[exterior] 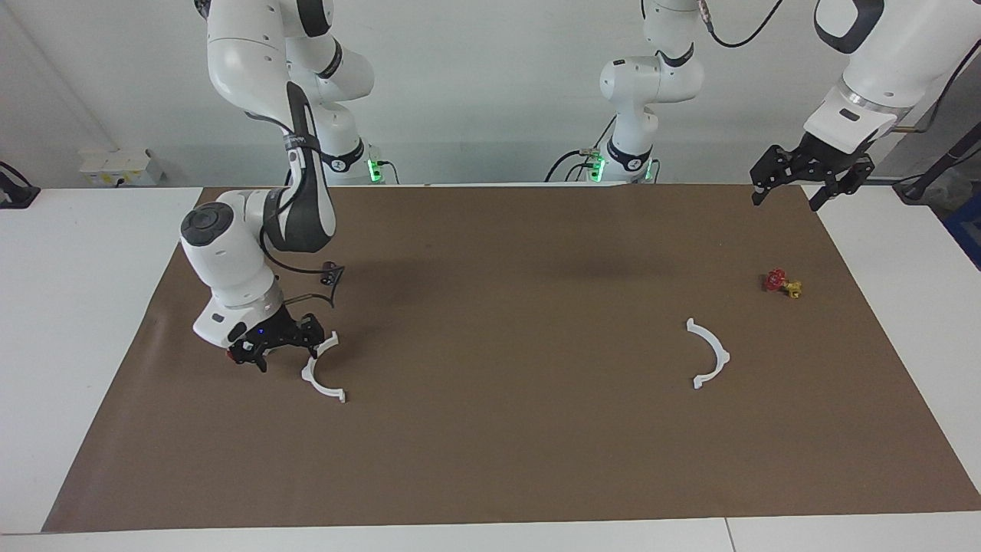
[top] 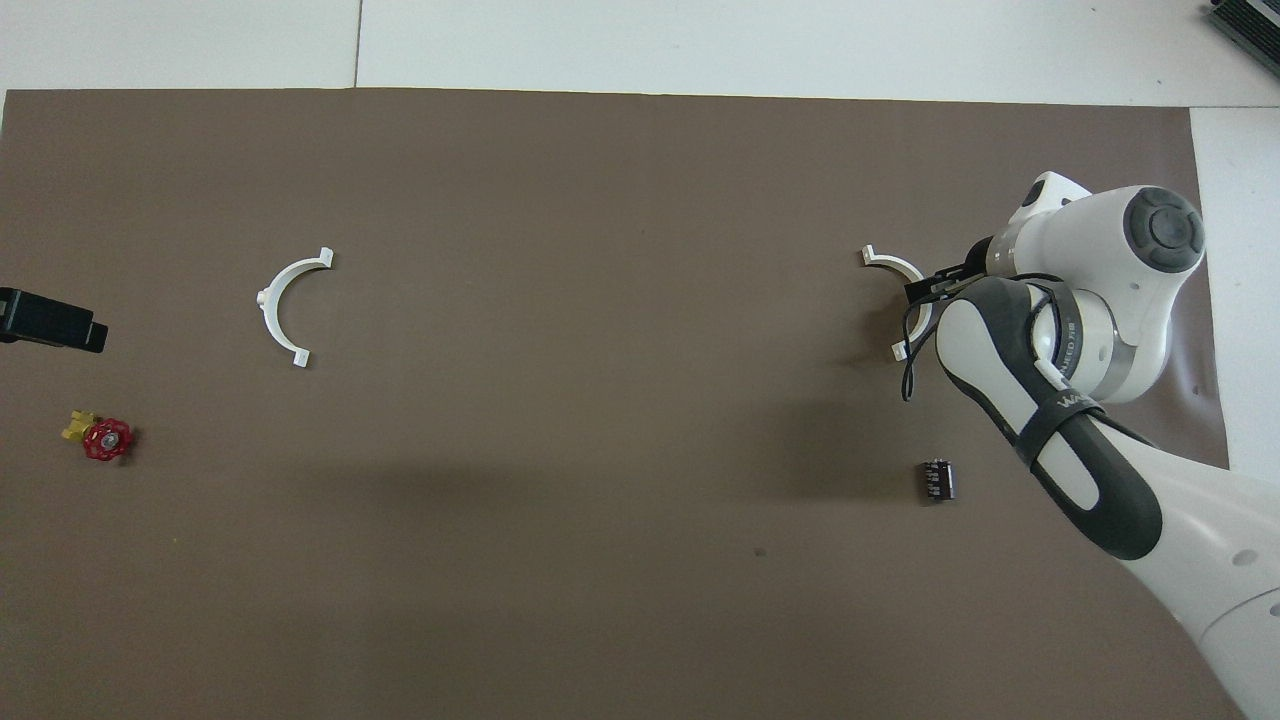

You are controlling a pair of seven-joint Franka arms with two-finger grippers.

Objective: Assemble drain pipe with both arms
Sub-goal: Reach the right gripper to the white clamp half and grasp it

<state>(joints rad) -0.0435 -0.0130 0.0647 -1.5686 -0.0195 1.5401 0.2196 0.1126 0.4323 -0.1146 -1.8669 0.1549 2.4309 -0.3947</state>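
Apparently our right gripper point(exterior: 282, 354) is low at one half-ring point(exterior: 322, 377), jaws spread but seemingly narrowing, while the left gripper point(exterior: 792, 185) waits spread, well apart from the other half-ring point(exterior: 710, 354) on the table point(exterior: 490, 460).

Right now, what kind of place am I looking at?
Probably a robotics lab bench: two arms mounted at a table under a brown mat, with loose parts laid out, such as two white half-rings.

You've got one camera high across the table point(exterior: 69, 253), facing the robots, both bases up top. The other sits high over the robots' end, looking steeply down and forward. Half a turn apart, both share the brown mat point(exterior: 506, 429).
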